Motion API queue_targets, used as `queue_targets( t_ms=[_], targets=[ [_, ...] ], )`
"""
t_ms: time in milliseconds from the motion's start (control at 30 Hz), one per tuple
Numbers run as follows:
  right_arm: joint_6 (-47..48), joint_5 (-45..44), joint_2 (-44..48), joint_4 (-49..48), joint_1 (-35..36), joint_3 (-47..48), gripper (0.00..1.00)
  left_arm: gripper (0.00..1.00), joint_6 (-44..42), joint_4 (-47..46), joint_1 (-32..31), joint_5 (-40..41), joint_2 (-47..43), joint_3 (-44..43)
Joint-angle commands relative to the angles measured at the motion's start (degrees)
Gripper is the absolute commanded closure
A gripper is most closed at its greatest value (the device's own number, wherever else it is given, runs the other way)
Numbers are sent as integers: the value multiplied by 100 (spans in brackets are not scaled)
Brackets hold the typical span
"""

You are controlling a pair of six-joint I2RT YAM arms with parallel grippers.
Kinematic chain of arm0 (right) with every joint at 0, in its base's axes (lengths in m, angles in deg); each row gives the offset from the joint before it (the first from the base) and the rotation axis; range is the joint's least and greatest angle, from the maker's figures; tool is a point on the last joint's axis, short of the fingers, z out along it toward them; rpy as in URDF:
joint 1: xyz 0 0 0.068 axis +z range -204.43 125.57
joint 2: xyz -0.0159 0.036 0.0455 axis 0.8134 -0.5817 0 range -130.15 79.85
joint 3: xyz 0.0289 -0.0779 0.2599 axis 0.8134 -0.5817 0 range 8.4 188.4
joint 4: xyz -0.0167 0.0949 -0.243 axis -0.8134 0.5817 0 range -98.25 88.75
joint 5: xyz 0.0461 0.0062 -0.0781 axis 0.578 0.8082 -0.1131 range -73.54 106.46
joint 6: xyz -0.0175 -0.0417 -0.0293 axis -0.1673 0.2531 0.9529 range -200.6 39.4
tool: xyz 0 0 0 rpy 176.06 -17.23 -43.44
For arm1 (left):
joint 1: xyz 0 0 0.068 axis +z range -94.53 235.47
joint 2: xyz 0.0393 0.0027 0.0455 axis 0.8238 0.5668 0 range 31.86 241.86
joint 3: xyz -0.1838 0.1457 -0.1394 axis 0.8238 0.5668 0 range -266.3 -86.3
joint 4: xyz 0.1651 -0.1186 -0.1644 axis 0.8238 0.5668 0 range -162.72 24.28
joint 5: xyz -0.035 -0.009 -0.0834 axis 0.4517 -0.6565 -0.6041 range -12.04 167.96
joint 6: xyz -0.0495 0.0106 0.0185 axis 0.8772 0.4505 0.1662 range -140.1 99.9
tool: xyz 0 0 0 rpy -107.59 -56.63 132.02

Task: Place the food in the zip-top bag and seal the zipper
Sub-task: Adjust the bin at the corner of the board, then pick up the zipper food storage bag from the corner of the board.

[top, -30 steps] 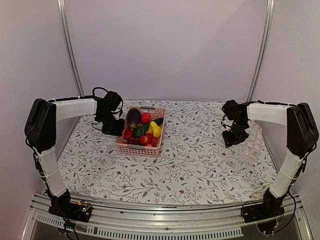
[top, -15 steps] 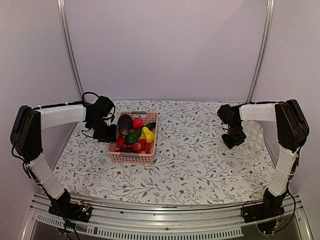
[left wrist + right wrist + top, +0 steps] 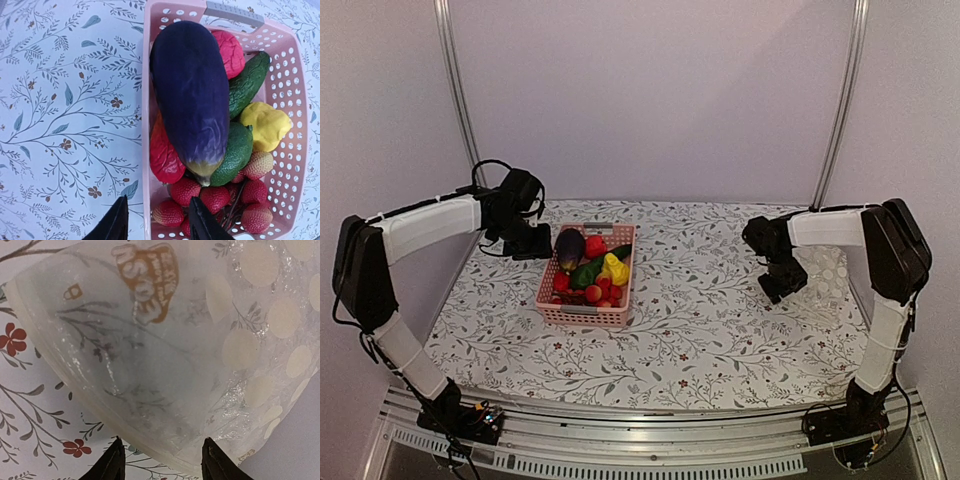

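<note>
The food lies piled in a pink slotted basket (image 3: 582, 312): a dark purple eggplant (image 3: 192, 85), a yellow fruit (image 3: 265, 125), green pieces (image 3: 250, 82), a red-orange pepper (image 3: 162, 152) and small red round fruits (image 3: 185, 190). My left gripper (image 3: 156, 222) is open, its jaws either side of the basket's left wall (image 3: 146, 100); it also shows in the top view (image 3: 533, 247). The zip-top bag (image 3: 150, 350), clear with white dots, lies flat at the right (image 3: 825, 275). My right gripper (image 3: 162, 462) is open just over the bag's mouth edge, where the pale zipper (image 3: 75, 375) runs.
The floral tablecloth (image 3: 700, 330) covers the table. Metal frame posts (image 3: 460, 100) stand at the back corners, with walls close on the left and right. The bag lies near the table's right edge.
The basket slid left with my left gripper, which then rose. My right gripper turned slightly at the bag's edge.
</note>
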Motion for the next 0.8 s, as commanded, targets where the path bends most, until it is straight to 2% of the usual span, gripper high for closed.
queue_targets(
  t_ms=[0,233,333,467,600,767],
  targets=[
    [-130,-514,-15,-10,-5,-125,49,59,-86,0,9,19,-75,-122],
    [-205,-918,-129,-95,-4,-160,61,59,-41,-37,6,-21,-74,-202],
    [-248,-1082,-192,-143,-4,-226,72,59,19,-83,8,-19,-128,-211],
    [-357,-1240,-302,-74,-6,-112,99,59,171,-204,5,-86,-205,-294],
    [-385,-1166,-43,60,19,325,100,58,391,-220,11,-154,-223,-562],
    [-310,-634,214,703,339,1723,100,54,778,-491,-51,-446,-252,-882]
  ],
)
